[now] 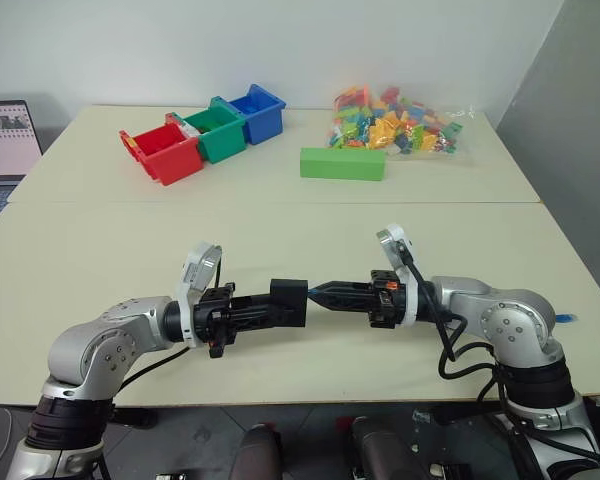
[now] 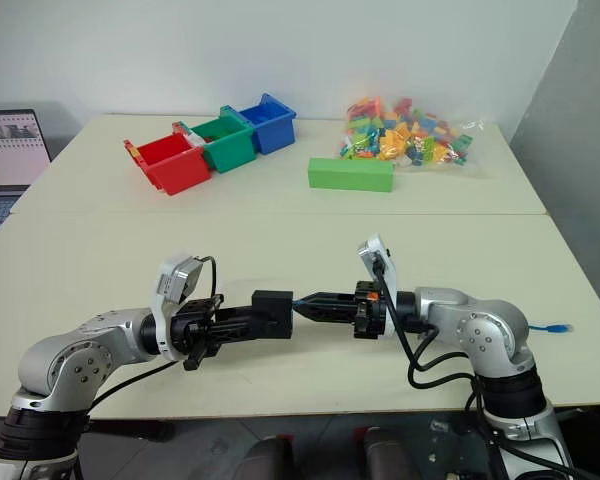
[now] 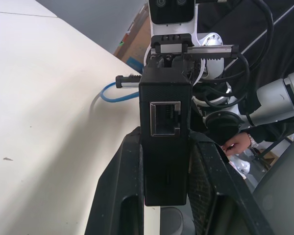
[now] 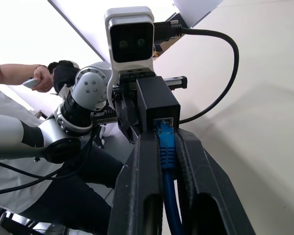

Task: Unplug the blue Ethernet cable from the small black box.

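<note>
Left gripper, jaws clamped on the small black box, held above the tabletop. Right gripper just beside the box, jaws closed on the blue Ethernet cable, plug seated in the port facing them.

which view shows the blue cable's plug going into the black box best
The right wrist view: the blue Ethernet cable runs between the right pincer's fingers into the small black box. The eye views show a blue sliver there; the left wrist view a loop.
</note>
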